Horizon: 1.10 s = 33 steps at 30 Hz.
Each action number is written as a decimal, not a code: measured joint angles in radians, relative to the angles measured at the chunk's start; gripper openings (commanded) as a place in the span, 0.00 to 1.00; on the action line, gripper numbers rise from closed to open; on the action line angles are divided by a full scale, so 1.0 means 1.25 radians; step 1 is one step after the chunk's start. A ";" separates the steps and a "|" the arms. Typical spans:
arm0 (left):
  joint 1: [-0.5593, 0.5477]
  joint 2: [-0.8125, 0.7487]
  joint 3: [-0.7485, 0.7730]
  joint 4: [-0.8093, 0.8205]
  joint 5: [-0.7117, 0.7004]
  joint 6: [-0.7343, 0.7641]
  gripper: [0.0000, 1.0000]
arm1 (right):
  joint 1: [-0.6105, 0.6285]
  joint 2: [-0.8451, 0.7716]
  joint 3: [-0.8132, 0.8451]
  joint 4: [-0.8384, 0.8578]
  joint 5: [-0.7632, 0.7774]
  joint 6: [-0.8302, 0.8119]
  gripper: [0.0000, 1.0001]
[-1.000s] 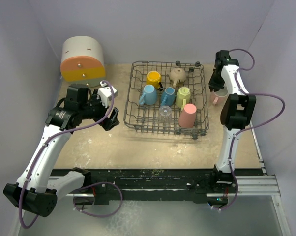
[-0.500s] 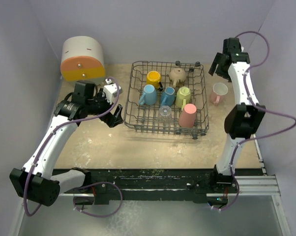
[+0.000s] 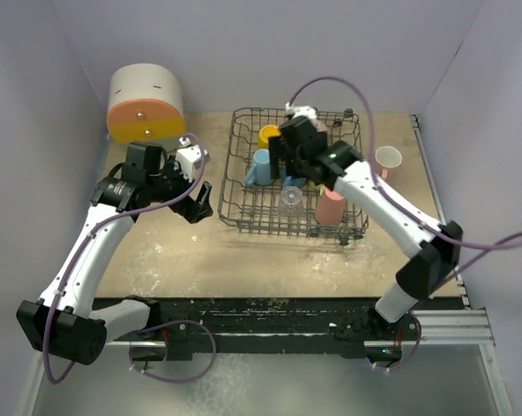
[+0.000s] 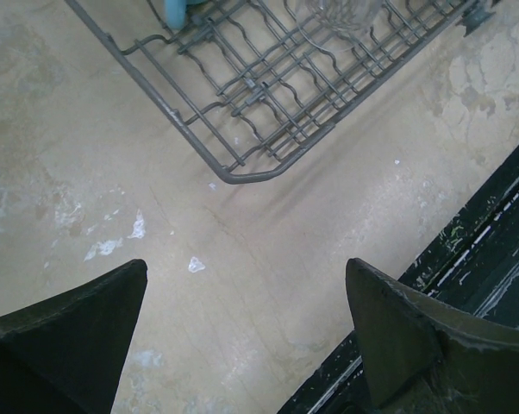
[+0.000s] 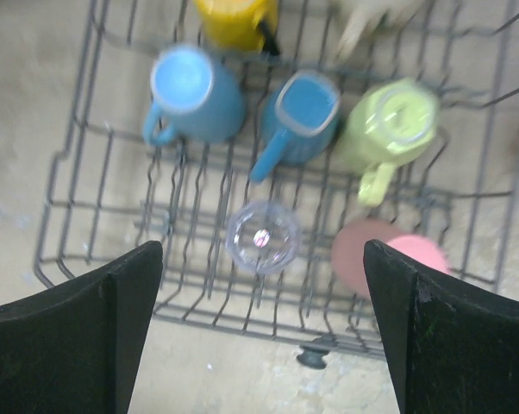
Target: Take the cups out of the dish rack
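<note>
Dish rack is the landmark here. By my count it holds seven of the eight cups, so the unloading looks barely begun: one out, seven to go. The left gripper hovers over bare tabletop off the rack's near left corner, its jaws spread wide with nothing between them. The right gripper hangs above the middle of the rack, its jaws also spread and empty, looking down on the load. The salmon tumbler stands near the rack's near right corner. Along the middle row are two blue mugs, side by side towards the left, and the yellow-green mug to their right. At the far side are the yellow mug and a blurred tan cup. The pink mug is the only one unloaded, standing mouth-up on the table just beyond the rack's right wall. The smallest, the clear glass, sits near the rack's front, directly under the right gripper, and is probably its next pick.
</note>
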 measured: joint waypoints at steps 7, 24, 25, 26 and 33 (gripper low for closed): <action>0.059 -0.019 0.011 -0.004 0.002 0.003 0.99 | 0.099 0.146 -0.057 -0.017 0.017 0.035 1.00; 0.066 -0.038 0.011 -0.030 0.026 0.020 0.99 | 0.046 0.157 -0.155 0.014 0.032 0.039 1.00; 0.066 -0.039 0.011 -0.031 0.027 0.020 0.99 | 0.038 0.157 -0.161 0.025 0.019 0.034 1.00; 0.066 -0.041 0.011 -0.032 0.027 0.022 0.99 | 0.030 0.159 -0.164 0.032 0.008 0.031 1.00; 0.066 -0.041 0.024 -0.041 0.028 0.022 0.99 | 0.021 0.218 -0.161 0.069 -0.041 0.015 0.96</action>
